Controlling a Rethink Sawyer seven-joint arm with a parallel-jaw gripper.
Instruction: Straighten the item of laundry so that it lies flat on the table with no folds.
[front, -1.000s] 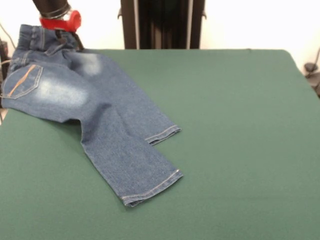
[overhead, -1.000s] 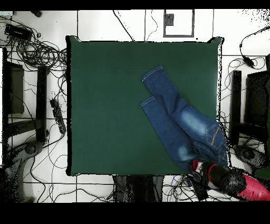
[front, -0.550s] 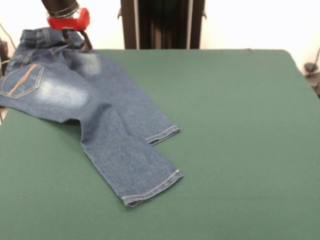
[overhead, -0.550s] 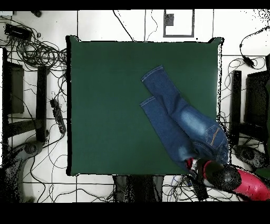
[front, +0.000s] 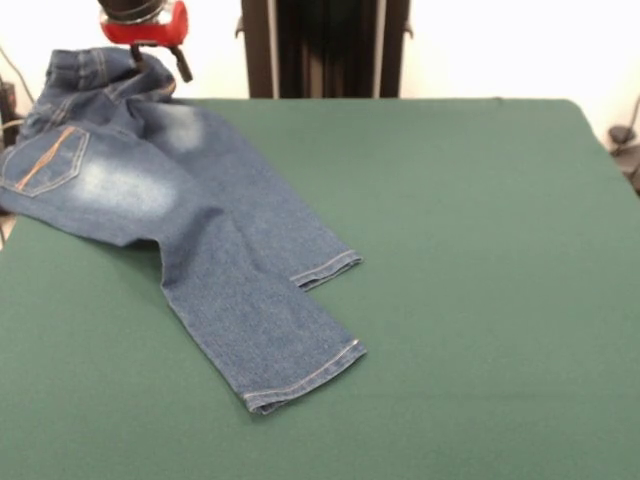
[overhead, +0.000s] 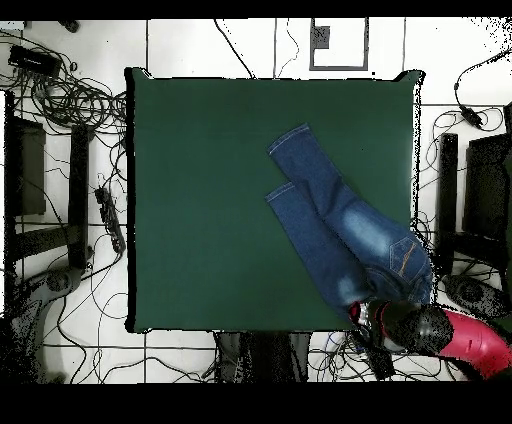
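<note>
One pair of small blue denim jeans (front: 170, 210) spread across the left side of the dark green table (front: 470, 280), seen from the front; waistband (front: 95, 75) bunched and lifted at the far left corner, seat with its orange-stitched back pocket (front: 45, 158) hanging past the table's left edge. Long axis slanted from that raised waistband down to the two hems (front: 305, 375) nearer the table's middle, one leg overlapping the other. Directly above the waistband, the red-collared gripper (front: 165, 68), dark fingers (front: 182, 68) down at the bunched denim and seemingly pinching it, though the contact could not be made out for certain. Both legs trailing away from the gripper toward the table's centre. Overhead, the same jeans (overhead: 345, 225) at the corner beside the arm (overhead: 455, 338). Likely next: a pull along that axis, drawing the seat back onto the felt.
</note>
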